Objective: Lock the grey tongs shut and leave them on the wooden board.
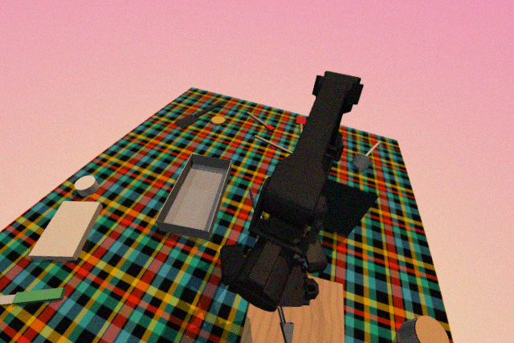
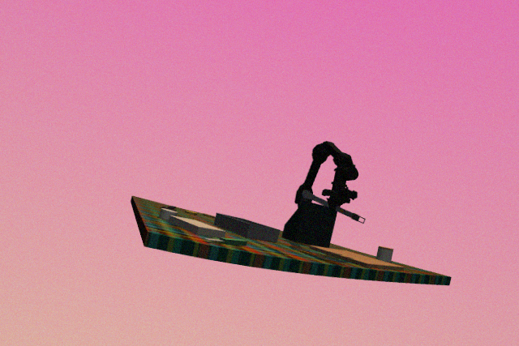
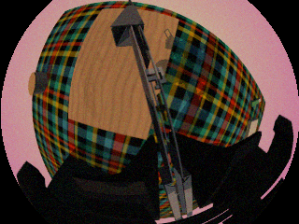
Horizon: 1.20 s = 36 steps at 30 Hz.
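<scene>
We find the plaid-covered table (image 1: 124, 281) (image 2: 234, 256) (image 3: 210, 93) carrying the black arm (image 1: 307, 157) (image 2: 312, 174). The wooden board (image 1: 315, 310) (image 2: 360, 257) (image 3: 103, 75) lies flat; the roasting tin (image 1: 186, 230) (image 2: 247, 227) stands well apart from it. We note a cream block (image 1: 66, 226) (image 2: 196, 224) to the left of the tin. The grey tongs (image 1: 287, 331) (image 2: 352, 213) (image 3: 149, 89) hang tilted above the table, their ringed hinge end lower and over the board, their tips higher. We observe the gripper (image 1: 271, 272) (image 2: 334, 202) (image 3: 161, 137) closed on the tongs, their legs close together; we cannot tell whether the lock is engaged.
</scene>
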### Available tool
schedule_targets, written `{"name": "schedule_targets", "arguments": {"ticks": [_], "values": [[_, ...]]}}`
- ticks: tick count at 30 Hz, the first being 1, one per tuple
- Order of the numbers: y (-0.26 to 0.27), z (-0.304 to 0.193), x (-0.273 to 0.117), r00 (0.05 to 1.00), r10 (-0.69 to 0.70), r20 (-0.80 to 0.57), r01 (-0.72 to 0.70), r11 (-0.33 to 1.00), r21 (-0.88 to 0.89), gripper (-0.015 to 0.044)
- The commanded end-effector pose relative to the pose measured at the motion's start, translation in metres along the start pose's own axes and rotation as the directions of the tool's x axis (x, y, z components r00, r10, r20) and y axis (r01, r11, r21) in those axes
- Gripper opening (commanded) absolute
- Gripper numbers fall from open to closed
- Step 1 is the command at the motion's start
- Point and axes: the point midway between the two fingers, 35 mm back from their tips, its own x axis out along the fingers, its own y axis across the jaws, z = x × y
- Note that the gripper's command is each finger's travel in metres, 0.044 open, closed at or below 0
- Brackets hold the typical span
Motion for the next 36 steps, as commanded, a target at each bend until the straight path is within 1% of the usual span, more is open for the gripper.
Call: {"name": "schedule_targets", "arguments": {"ticks": [1,8,16,26,36], "values": [[0.008,0.003,-0.002,1.0,0.002,0.007,0.0,0.987,-0.162,-0.015],[0.018,0.007,-0.002,1.0,0.004,0.006,-0.001,0.909,-0.417,-0.015],[0.031,0.011,-0.001,1.0,0.006,0.004,-0.002,0.742,-0.67,-0.015],[0.046,0.015,0.001,1.0,0.01,0.001,-0.003,0.439,-0.898,-0.015],[0.062,0.019,0.002,1.0,0.015,-0.003,-0.004,0.074,-0.997,-0.015]]}}
